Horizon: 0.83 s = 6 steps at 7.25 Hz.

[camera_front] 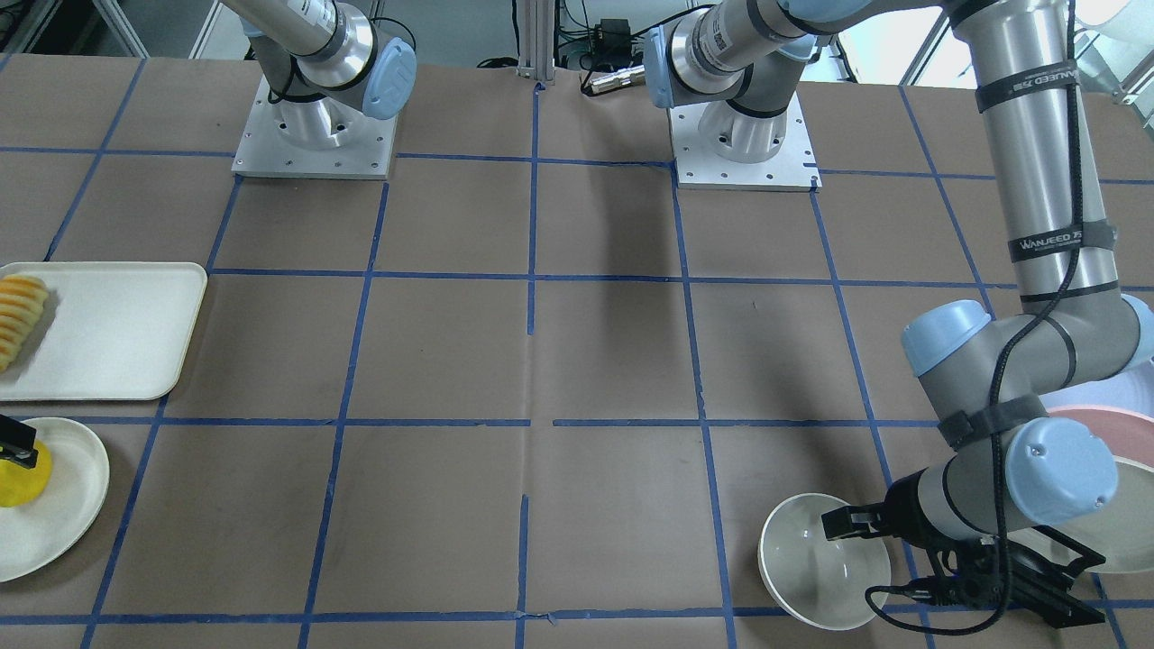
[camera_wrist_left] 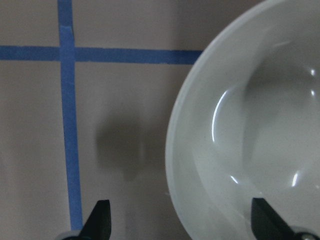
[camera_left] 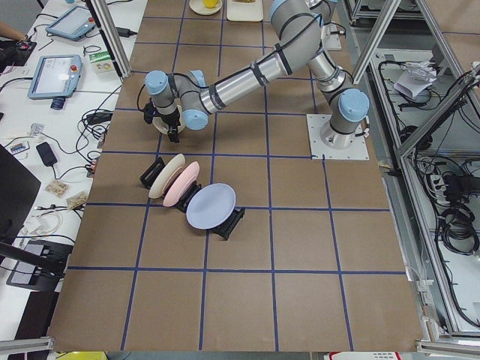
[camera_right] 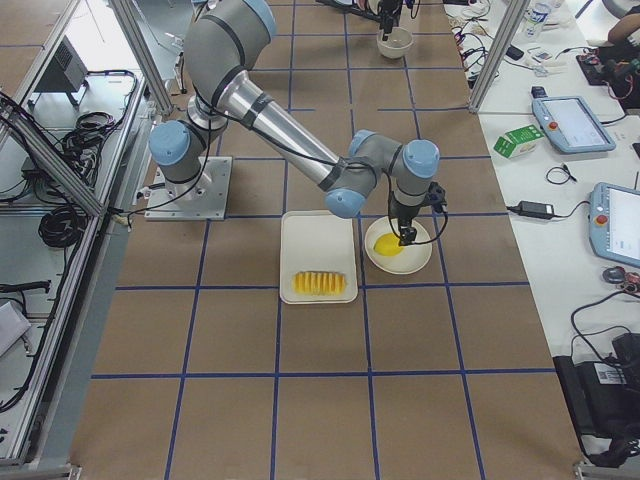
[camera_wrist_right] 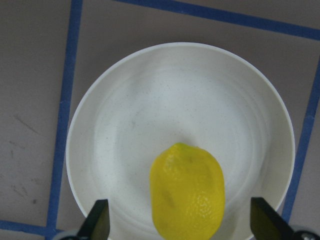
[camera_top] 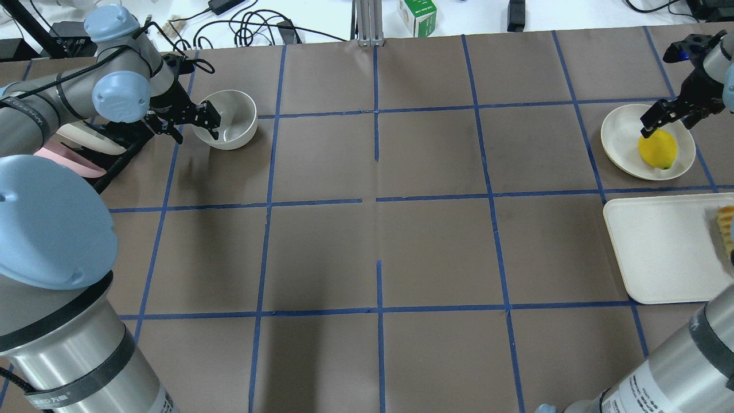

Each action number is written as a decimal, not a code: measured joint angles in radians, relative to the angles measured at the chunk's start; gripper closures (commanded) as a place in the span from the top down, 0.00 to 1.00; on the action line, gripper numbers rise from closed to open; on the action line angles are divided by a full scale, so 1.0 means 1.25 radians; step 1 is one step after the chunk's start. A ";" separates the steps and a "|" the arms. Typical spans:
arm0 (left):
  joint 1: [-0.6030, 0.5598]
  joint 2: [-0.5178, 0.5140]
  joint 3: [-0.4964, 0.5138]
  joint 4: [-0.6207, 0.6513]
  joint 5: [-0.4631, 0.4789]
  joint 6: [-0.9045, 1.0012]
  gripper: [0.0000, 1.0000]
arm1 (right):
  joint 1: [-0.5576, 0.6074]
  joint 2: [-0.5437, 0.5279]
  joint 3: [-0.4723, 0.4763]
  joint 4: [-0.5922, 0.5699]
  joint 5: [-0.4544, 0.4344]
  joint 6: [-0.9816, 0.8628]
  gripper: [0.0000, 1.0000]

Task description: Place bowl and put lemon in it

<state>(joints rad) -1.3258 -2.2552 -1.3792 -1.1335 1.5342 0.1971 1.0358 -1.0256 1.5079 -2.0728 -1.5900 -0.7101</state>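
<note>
Rack: At the far left we see a black rack (camera_left: 231, 225) on the bench (camera_top: 436, 246). Three plates stand on edge in it: a cream plate (camera_left: 166, 176), a pink plate (camera_left: 186, 184) and a pale blue plate (camera_left: 211, 206).

Left hand: Our left hand (camera_wrist_left: 182, 222) is just beside the rack, at the bowl. It is open wide. One finger is outside the bowl and the other is inside it, with the bowl's wall between them. Neither finger presses on the wall.

Bowl: The bowl (camera_top: 235, 115) is shiny and off-white. It sits right way up on the bench, in a square at the far left end, close to the rack.

Middle of the bench: Here we see brown cover with blue tape lines (camera_top: 315, 312) that make big squares.

Round plate: A flat off-white round plate (camera_top: 622, 135) lies on the bench at the far right end.

Lemon: The lemon (camera_top: 658, 149) is bright yellow. It lies on the round plate, a bit off the middle. It is well apart from the bowl, at the other end of the bench.

Right hand: Our right hand (camera_wrist_right: 182, 220) is over the lemon. It is open, with one finger on each side of the lemon. We see a gap between each finger and the skin.

Tray: A white tray (camera_top: 659, 258) with round corners lies just beside the round plate, on the side nearer to us.

Bread roll: A ridged, golden-brown bread roll lies on the tray, by its right edge.
</note>
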 measured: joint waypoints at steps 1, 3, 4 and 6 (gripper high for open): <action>0.000 -0.005 0.004 0.012 -0.001 -0.002 0.62 | -0.009 0.010 0.001 0.000 -0.004 -0.006 1.00; 0.000 -0.009 0.005 0.025 -0.014 -0.004 0.02 | -0.015 0.024 0.006 0.000 -0.001 -0.012 1.00; 0.000 -0.009 0.005 0.027 -0.025 -0.001 0.00 | -0.016 0.030 0.009 0.000 0.003 -0.013 1.00; 0.000 -0.008 0.005 0.028 -0.050 0.004 0.00 | -0.016 0.040 0.012 0.000 0.005 -0.016 1.00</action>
<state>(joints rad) -1.3254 -2.2652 -1.3724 -1.0983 1.4716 0.2025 1.0156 -0.9758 1.5224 -2.0727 -1.5835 -0.7306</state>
